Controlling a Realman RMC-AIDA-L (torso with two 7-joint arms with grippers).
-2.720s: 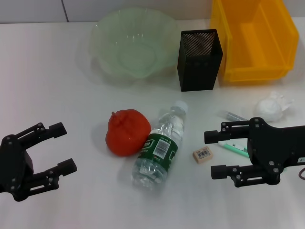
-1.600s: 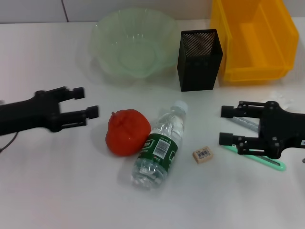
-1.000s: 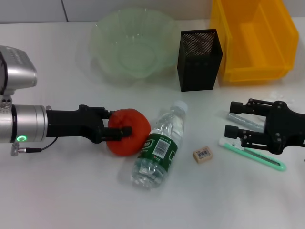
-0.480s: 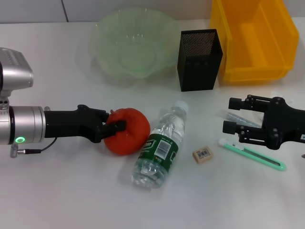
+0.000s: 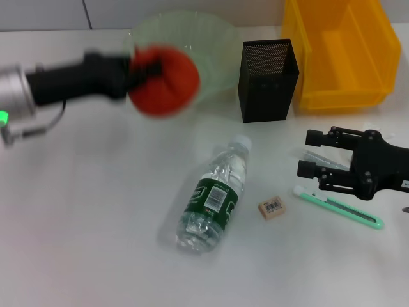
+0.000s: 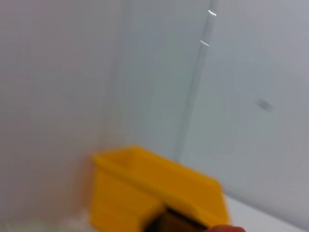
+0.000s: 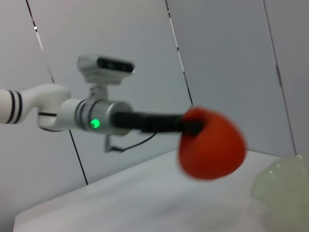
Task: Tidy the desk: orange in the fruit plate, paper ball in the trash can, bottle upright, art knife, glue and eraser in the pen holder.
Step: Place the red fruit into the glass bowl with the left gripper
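My left gripper (image 5: 148, 69) is shut on the orange (image 5: 167, 83) and holds it in the air at the near left rim of the green fruit plate (image 5: 214, 41). The right wrist view shows the same orange (image 7: 211, 145) off the table. The bottle (image 5: 214, 195) lies on its side mid-table, with the eraser (image 5: 271, 206) to its right. My right gripper (image 5: 307, 153) stands open over the clear glue tube (image 5: 317, 157), just behind the green art knife (image 5: 339, 208). The black pen holder (image 5: 268, 80) and the yellow trash can (image 5: 339, 57) stand at the back. The paper ball is hidden behind the right gripper.
The trash can (image 6: 145, 188) also shows in the left wrist view. The rim of the fruit plate (image 7: 280, 179) edges into the right wrist view. White tabletop lies open at the left and front.
The left gripper closed on the orange, lifted it off the table and carried it back toward the fruit plate. The right gripper has hardly moved in the last half second.
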